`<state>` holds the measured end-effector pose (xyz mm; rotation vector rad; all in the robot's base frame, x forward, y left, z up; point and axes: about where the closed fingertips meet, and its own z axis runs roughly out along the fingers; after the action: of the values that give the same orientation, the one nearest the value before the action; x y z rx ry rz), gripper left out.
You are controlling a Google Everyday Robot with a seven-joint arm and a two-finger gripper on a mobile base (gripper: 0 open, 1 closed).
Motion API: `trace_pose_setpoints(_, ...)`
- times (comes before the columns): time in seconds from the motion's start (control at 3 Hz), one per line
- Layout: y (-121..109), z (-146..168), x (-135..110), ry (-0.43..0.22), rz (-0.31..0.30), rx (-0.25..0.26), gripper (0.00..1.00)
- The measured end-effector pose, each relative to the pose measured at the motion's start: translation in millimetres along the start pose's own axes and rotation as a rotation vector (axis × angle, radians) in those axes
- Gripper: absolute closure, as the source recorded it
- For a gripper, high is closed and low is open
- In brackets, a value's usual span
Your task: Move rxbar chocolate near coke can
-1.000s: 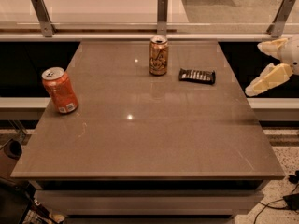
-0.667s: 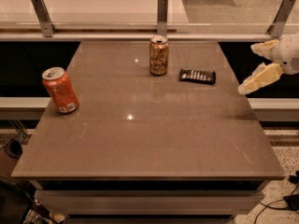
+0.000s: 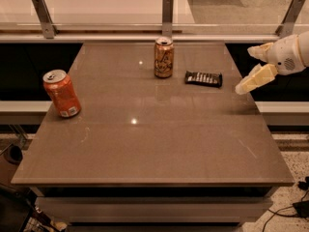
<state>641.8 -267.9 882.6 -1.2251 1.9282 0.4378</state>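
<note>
Camera view from above the front edge of the table: the rxbar chocolate point(image 3: 203, 78), a small flat bar in a glossy black wrapper with pale lettering, lies flat on the far right part of the tabletop, its long side running left to right. Just beside it on the left, not touching, stands a brown-gold patterned soda can point(image 3: 163, 57), upright, near the middle of the far edge.

The coke can point(image 3: 62, 93), orange-red with a silver top and a white label patch near its base, stands well apart from the bar, over by the left edge of the table and leaning slightly in this view.

The gripper point(image 3: 244, 70), cream-coloured with a white rounded wrist behind it, hangs in the air off the table's right edge, near the bar's right end but clear of it. Its two fingers point(image 3: 256, 78) are spread wide apart, one above the other, and they have hold of nothing.

All three items sit on a smooth grey-brown square table point(image 3: 154, 144) that reflects the ceiling lights. Behind it runs a low rail with metal posts point(image 3: 167, 11), and dark cables point(image 3: 299, 209) lie on the speckled floor at the lower right.
</note>
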Motion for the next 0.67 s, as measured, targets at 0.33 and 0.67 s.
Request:
trace_pose_setpoints(0.33, -2.8, 27.2, -5.4, -0.023, 0.004, -0.051, 0.00)
trace_pose_setpoints(0.67, -2.8, 27.4, -5.5, -0.023, 0.004, -0.051, 0.00)
